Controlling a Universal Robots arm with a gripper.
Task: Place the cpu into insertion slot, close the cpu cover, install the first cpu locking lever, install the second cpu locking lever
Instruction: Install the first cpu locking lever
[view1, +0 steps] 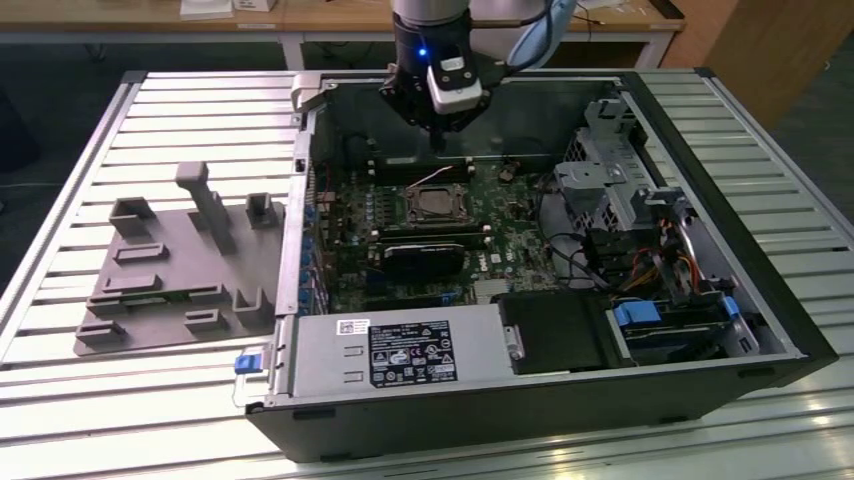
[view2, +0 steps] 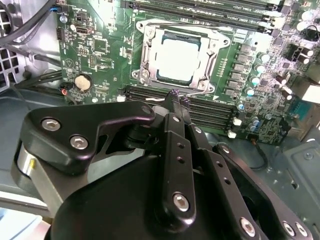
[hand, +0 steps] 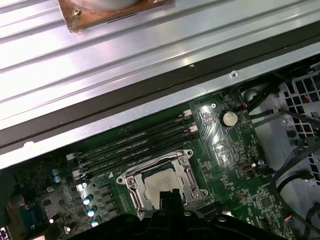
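Jaws are seen clenched together, nothing spotted between them, hung close over the edge of the small square silver-rimmed insertion slot (view2: 160, 76). The flat square cpu with its pale silver-grey top (view2: 176, 59) is seated in that slot on the green circuit board (view2: 100, 55). The thin silver window-frame cpu cover (view2: 148, 50) is laid flat around it. Contact can't be told, tbh.

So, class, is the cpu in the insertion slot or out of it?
In: the cpu lies flat within the insertion slot, its pale silver top framed by the cpu cover.
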